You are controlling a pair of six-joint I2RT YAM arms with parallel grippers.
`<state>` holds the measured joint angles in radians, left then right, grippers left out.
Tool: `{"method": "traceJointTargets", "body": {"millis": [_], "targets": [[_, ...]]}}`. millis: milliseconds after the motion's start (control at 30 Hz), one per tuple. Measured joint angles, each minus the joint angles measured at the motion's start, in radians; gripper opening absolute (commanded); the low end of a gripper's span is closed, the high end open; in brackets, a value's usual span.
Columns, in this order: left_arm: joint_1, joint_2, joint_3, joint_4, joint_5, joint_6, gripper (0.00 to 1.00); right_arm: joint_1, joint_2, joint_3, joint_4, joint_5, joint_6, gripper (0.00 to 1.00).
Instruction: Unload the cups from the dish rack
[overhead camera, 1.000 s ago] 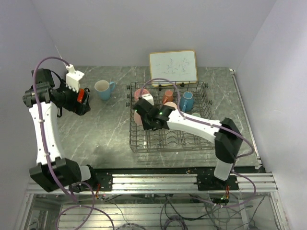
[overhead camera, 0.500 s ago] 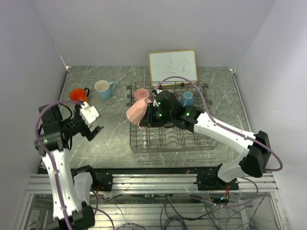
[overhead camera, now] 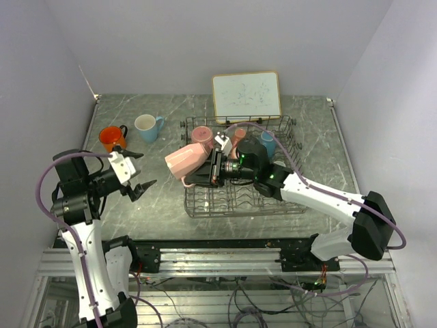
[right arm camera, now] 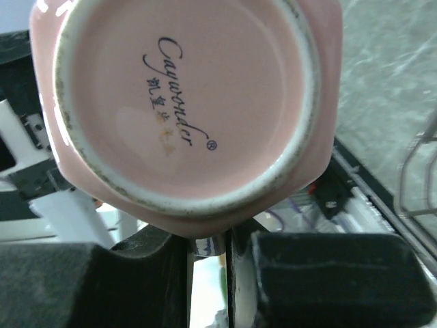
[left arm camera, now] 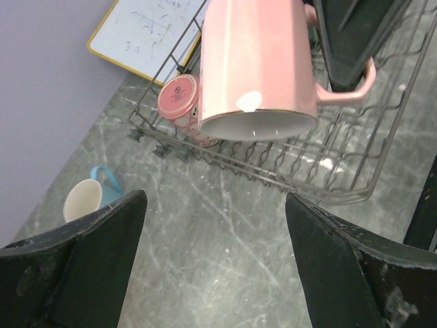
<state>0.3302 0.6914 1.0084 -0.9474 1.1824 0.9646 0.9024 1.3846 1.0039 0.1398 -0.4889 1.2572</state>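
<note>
The right gripper (overhead camera: 214,168) is clenched on the handle of a pink mug (overhead camera: 183,161), holding it on its side above the left edge of the dish rack (overhead camera: 239,202), mouth toward the left gripper (overhead camera: 141,171), whose jaws gape wide with nothing between them; other cups (overhead camera: 201,134) sit in the far rows. An orange-red mug (overhead camera: 109,139) and a light blue mug (overhead camera: 145,126) stand upright on the table (overhead camera: 164,205), left of the rack.

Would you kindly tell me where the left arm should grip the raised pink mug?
Probably the mug body, across its sides near the rim, coming from the mouth end: it lies sideways, mouth toward the left gripper, and the right gripper holds its handle.
</note>
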Motion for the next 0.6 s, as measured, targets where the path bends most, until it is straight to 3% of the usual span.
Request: {"method": "traceJointTargets", "body": {"millis": [267,467,600], "targets": [[-0.002,0.009,-0.055,0.269,0.035,-0.327,0.92,0.018,0.01,-0.031,0.24,-0.063,0.163,0.0],[-0.075,0.071,-0.067,0.437,0.015,-0.536,0.91,0.063,0.071,-0.029,0.377,-0.081,0.239,0.0],[-0.14,0.116,-0.051,0.439,0.007,-0.58,0.78,0.082,0.109,-0.016,0.396,-0.083,0.267,0.0]]}}
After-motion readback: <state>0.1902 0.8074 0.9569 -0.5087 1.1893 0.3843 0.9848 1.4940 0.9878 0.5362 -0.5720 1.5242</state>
